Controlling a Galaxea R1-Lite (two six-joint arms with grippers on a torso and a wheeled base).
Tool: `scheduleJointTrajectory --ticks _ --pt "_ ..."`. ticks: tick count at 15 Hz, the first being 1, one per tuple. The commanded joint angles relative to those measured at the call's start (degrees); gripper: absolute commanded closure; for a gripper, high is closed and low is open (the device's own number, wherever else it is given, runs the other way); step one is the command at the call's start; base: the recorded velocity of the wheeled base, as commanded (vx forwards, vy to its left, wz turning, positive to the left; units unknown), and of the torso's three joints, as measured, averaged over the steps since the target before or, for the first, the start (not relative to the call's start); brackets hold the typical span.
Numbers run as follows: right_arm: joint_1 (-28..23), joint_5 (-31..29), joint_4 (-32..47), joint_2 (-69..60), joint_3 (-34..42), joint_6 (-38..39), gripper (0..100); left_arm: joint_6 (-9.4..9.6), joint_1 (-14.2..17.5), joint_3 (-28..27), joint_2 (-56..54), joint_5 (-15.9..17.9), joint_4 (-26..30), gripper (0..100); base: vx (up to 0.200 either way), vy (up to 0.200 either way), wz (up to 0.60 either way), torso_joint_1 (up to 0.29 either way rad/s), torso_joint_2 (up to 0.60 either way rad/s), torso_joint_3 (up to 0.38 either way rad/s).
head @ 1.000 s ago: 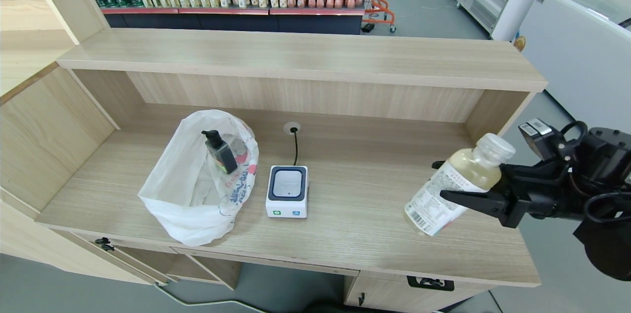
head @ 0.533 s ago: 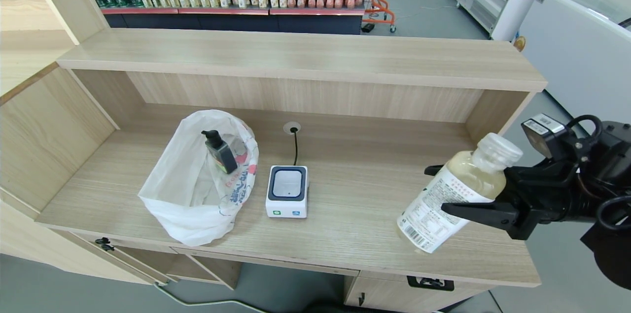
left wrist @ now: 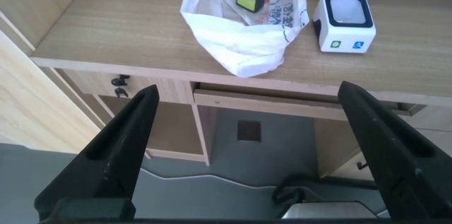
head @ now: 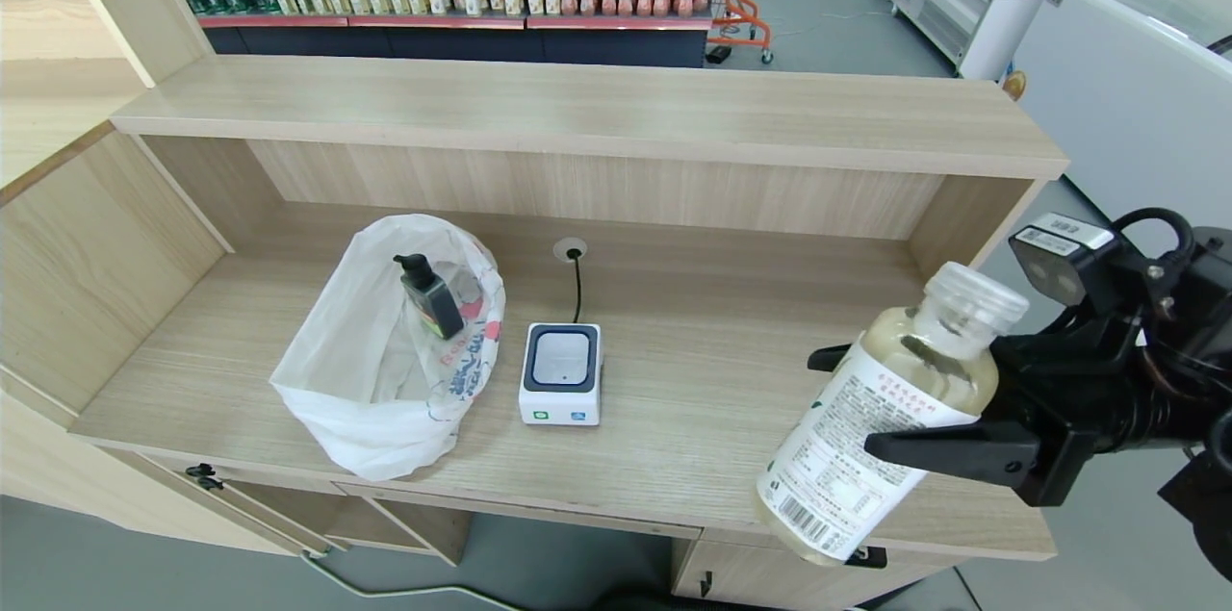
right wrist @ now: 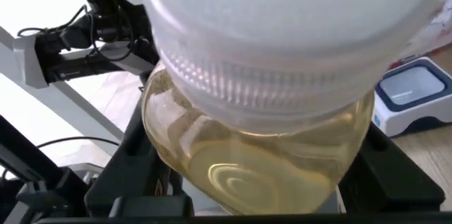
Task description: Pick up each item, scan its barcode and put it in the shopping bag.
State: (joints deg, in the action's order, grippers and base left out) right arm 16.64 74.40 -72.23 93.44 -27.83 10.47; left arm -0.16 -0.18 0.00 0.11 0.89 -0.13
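A clear bottle [head: 885,419] of pale yellow drink, with a white label and white cap, hangs tilted over the counter's front right edge, barcode end down. My right gripper [head: 847,401] is shut on its upper body. In the right wrist view the bottle [right wrist: 261,153] sits close, cap [right wrist: 282,33] nearest. The white scanner [head: 561,372] stands mid-counter, and the white shopping bag [head: 385,370] lies open to its left with a dark pump bottle [head: 430,298] inside. My left gripper [left wrist: 247,153] is open, raised in front of the counter, with the bag [left wrist: 240,33] and scanner [left wrist: 344,22] beyond it.
The wooden counter [head: 693,351] has a raised back ledge [head: 577,111] and side walls. The scanner's cable runs to a grommet [head: 571,250] behind it. A drawer [left wrist: 296,100] sits under the front edge. Bare counter lies between the scanner and the bottle.
My right gripper has carried the bottle toward the counter's front edge and nearer the head camera; its lower end now hangs past the edge. Bag and scanner have not moved.
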Motion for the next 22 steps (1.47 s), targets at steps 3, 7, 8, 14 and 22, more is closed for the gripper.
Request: scheduleJointTrajectory --ticks 3,7,8,14,22 --pt "0.9 0.0 4.4 -2.7 0.4 1.9 100 -0.02 0.0 0.0 0.0 0.0 0.0 0 0.000 0.000 0.00 0.000 0.00 0.000" --pt "1.6 0.1 5.9 -3.8 0.8 7.3 100 -0.02 0.0 0.0 0.0 0.0 0.0 0 0.000 0.000 0.00 0.000 0.00 0.000" --pt "1.6 0.2 5.8 -3.5 1.0 7.2 100 -0.02 0.0 0.0 0.0 0.0 0.0 0 0.000 0.000 0.00 0.000 0.00 0.000" --pt "3.0 0.9 4.9 -1.9 2.2 6.8 100 -0.02 0.0 0.0 0.0 0.0 0.0 0 0.000 0.000 0.00 0.000 0.00 0.000" --pt "2.8 11.2 -3.9 2.0 2.2 1.7 100 -0.02 0.0 0.0 0.0 0.0 0.0 0 0.000 0.000 0.00 0.000 0.00 0.000"
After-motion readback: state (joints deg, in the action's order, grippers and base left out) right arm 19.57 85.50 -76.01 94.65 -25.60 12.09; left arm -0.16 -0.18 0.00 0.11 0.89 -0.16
